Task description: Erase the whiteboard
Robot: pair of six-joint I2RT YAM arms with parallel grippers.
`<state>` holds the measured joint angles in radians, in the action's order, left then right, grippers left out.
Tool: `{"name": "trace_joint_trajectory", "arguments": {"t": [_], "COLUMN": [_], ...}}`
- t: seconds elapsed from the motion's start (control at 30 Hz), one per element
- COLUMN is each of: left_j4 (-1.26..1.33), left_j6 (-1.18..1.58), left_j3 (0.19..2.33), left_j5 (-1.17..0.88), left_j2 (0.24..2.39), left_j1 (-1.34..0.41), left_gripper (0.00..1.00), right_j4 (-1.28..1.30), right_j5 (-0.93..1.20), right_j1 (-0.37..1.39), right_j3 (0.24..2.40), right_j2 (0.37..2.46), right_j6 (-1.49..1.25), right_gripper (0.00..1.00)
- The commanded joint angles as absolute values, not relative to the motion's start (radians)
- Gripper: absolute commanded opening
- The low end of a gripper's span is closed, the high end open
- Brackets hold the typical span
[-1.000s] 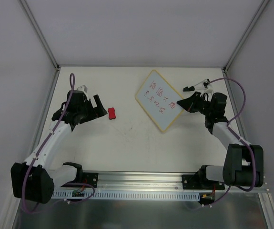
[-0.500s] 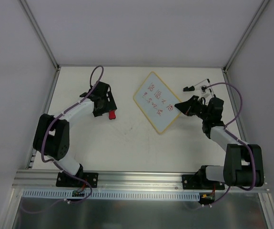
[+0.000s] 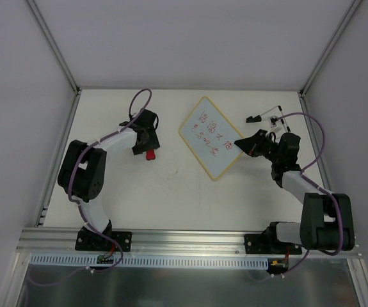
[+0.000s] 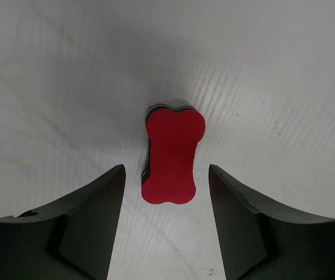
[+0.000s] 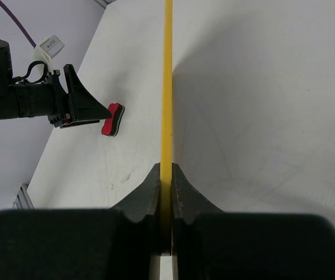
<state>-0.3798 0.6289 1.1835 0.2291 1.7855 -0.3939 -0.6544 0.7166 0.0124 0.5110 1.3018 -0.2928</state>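
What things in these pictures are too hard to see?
1. Red writing on the whiteboard: too small to read, top view.
2. The eraser: partly covered by the left fingers, top view.
3. Some small black and clear bits at the far right, top view: too small to name.
4. Whiteboard's face, right wrist view: seen edge-on between the right fingers.

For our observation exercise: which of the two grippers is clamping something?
The right gripper: it is shut on the yellow frame of the whiteboard. The left gripper is open, astride the red eraser.
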Motion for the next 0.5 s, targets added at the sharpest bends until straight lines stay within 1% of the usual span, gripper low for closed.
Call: {"name": "trace_joint_trajectory", "arguments": {"t": [0.0, 0.07, 0.17, 0.27, 0.3, 0.37, 0.47], "left_j4": [-0.382, -0.382, -0.382, -0.382, -0.382, -0.382, -0.382], "left_j6": [0.623, 0.623, 0.624, 0.617, 0.615, 0.617, 0.62], "left_j3": [1.21, 1.212, 1.215, 1.227, 1.232, 1.233, 1.229], "left_j5": [0.259, 0.256, 0.259, 0.253, 0.252, 0.247, 0.241], "left_j2": [1.807, 1.815, 1.825, 1.835, 1.841, 1.848, 1.856], "left_j1": [-0.403, -0.405, -0.407, -0.41, -0.411, -0.413, -0.417], "left_gripper": [0.59, 0.59, 0.52, 0.48, 0.45, 0.41, 0.32], "right_j4": [-0.775, -0.775, -0.775, -0.775, -0.773, -0.776, -0.776], "right_j5": [0.726, 0.727, 0.729, 0.729, 0.727, 0.727, 0.727], "right_j1": [0.02, 0.02, 0.02, 0.018, 0.02, 0.018, 0.02], "right_j3": [0.525, 0.525, 0.525, 0.523, 0.522, 0.52, 0.522], "right_j2": [1.259, 1.259, 1.262, 1.267, 1.269, 1.269, 1.269], "right_j6": [-0.304, -0.302, -0.301, -0.302, -0.302, -0.302, -0.302], "right_gripper": [0.0, 0.0, 0.0, 0.0, 0.0, 0.0, 0.0]}}
